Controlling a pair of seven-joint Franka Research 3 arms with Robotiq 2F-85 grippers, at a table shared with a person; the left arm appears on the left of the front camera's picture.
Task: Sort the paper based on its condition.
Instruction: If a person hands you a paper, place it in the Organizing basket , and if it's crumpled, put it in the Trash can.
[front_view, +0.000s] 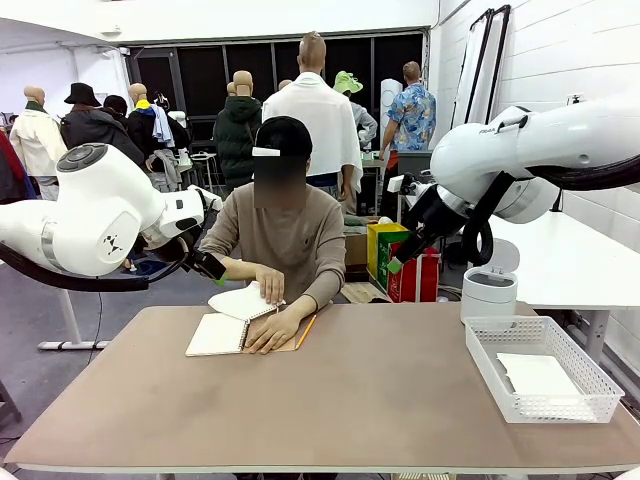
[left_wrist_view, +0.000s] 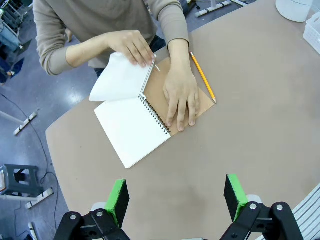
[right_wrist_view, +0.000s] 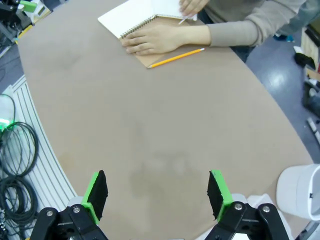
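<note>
Across the table (front_view: 330, 400) from you, the person presses one hand (left_wrist_view: 181, 96) flat on the brown cover of an open spiral notebook (left_wrist_view: 142, 120) while the other hand (left_wrist_view: 132, 46) lifts a white sheet (left_wrist_view: 120, 77) at the binding; a yellow pencil (left_wrist_view: 202, 77) lies just beside the notebook. At your right, a white mesh basket (front_view: 590, 385) holds a sheet of paper (front_view: 538, 375), with a white lidded bin (front_view: 489, 285) behind it. Your left gripper (left_wrist_view: 176, 197) and right gripper (right_wrist_view: 157, 195) both hover above bare tabletop, jaws spread wide and holding nothing.
</note>
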